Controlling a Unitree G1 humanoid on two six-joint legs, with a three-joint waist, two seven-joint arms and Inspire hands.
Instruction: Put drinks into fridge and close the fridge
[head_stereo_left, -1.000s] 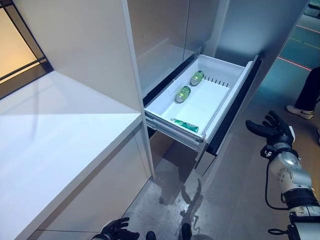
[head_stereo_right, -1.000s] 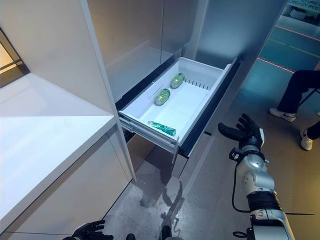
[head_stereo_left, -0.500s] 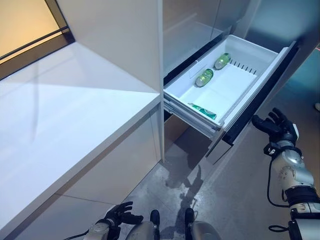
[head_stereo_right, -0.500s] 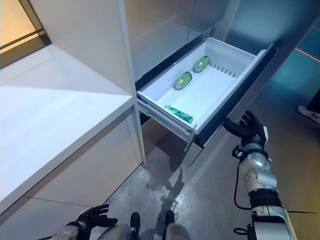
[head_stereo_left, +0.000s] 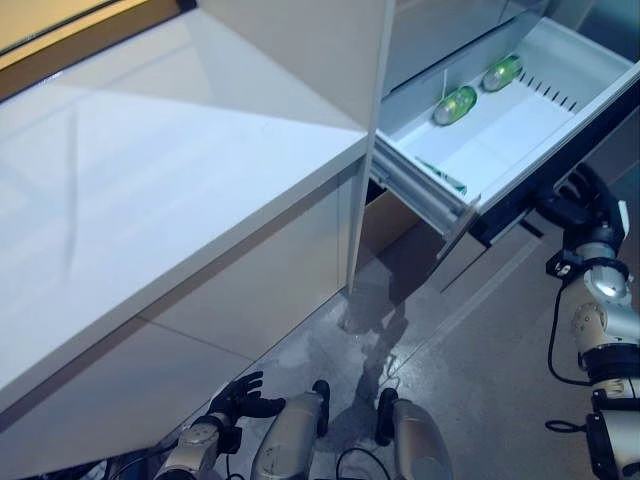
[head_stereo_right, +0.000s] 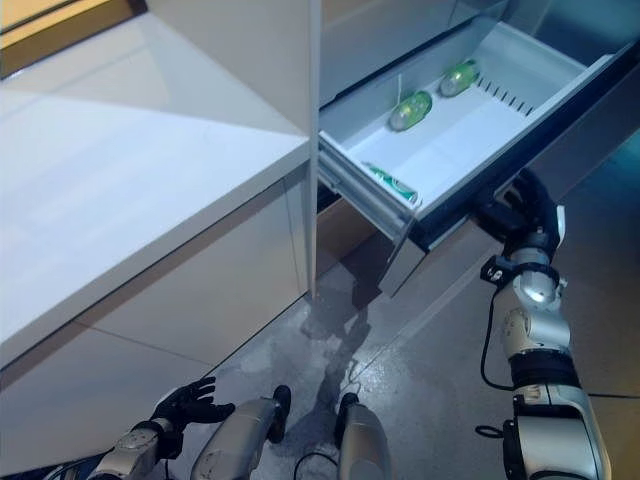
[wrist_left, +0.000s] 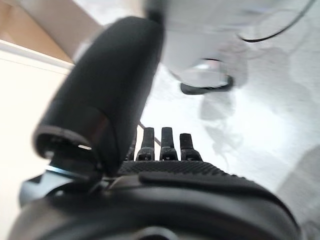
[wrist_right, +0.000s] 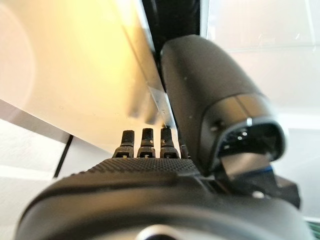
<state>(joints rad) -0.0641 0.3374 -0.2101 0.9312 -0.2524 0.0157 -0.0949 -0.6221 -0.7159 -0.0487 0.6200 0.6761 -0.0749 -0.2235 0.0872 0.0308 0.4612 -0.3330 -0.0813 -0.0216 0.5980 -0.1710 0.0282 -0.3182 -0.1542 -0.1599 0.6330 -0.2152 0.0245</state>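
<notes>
The white fridge drawer (head_stereo_right: 352, 183) stands pulled out at the upper right. Inside it lie three green drinks: two cans (head_stereo_right: 411, 110) (head_stereo_right: 460, 76) toward the back and one (head_stereo_right: 392, 183) near the front corner. My right hand (head_stereo_right: 525, 205) is open, its straight fingers up against the drawer's dark front panel (head_stereo_right: 465, 195); in the right wrist view the fingers (wrist_right: 145, 140) point at that panel. My left hand (head_stereo_right: 185, 405) hangs low near the floor, open and holding nothing.
A long white counter (head_stereo_left: 150, 180) runs along the left, ending at a white upright panel (head_stereo_left: 365, 150) beside the drawer. The fridge's grey upper doors (head_stereo_right: 400, 30) rise behind the drawer. Grey concrete floor (head_stereo_left: 480, 380) lies below.
The whole picture has shifted, so the camera moved. My right hand has gone from hanging apart in the air to resting against the drawer's front panel. The drinks lie as before.
</notes>
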